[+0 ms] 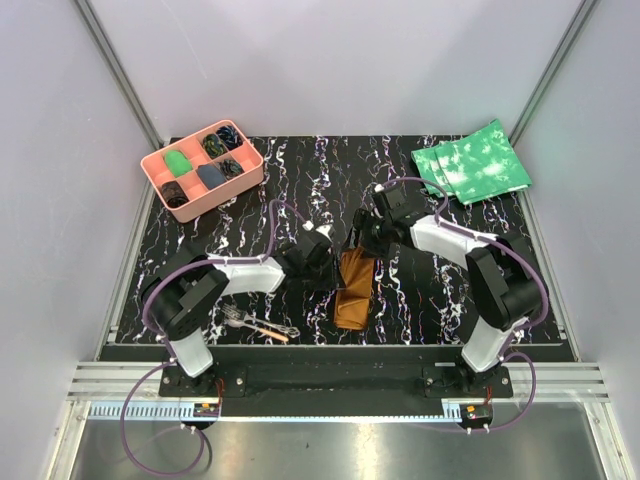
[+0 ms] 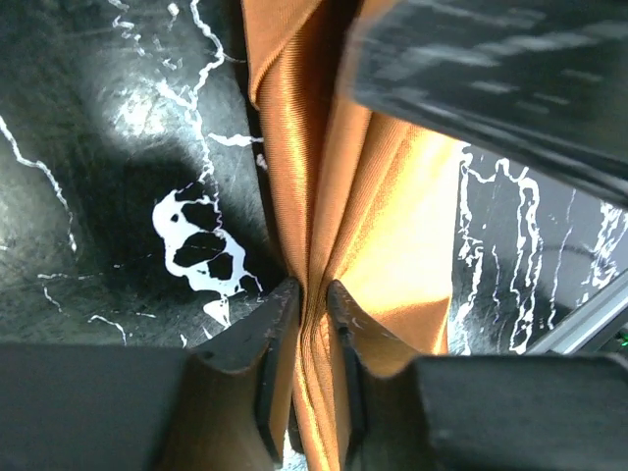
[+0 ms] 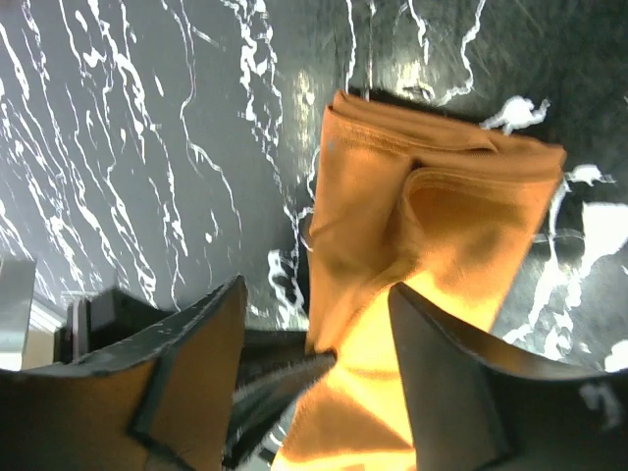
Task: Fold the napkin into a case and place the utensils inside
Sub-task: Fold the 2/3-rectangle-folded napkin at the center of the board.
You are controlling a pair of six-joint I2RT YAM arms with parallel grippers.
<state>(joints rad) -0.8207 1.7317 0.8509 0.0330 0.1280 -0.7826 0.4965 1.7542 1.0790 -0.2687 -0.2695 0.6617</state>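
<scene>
Far left, one pink tray (image 1: 222, 197) sits at the back corner of the desk (image 1: 420, 290). It looks like six compartments, but the dark and green bits inside are too small to make out. Near the left arm's base lie two utensils (image 1: 258, 325), a fork and a slim piece with an orange end. They lie crossed or touching, can't really tell which.

Left gripper (image 2: 312, 289) is pinched tight on a raised fold of the napkin (image 1: 354, 292). There's one napkin, folded into a narrow strip, mid-desk between the arms. Its far end is hidden under both grippers from above.

Right gripper (image 3: 316, 294) has its fingers spread wide, with the cloth running up between them. I can't tell if either finger actually touches it.

Back right is a pile of green cloths (image 1: 472, 162). It looks like two or three, but they overlap too much to count.
</scene>
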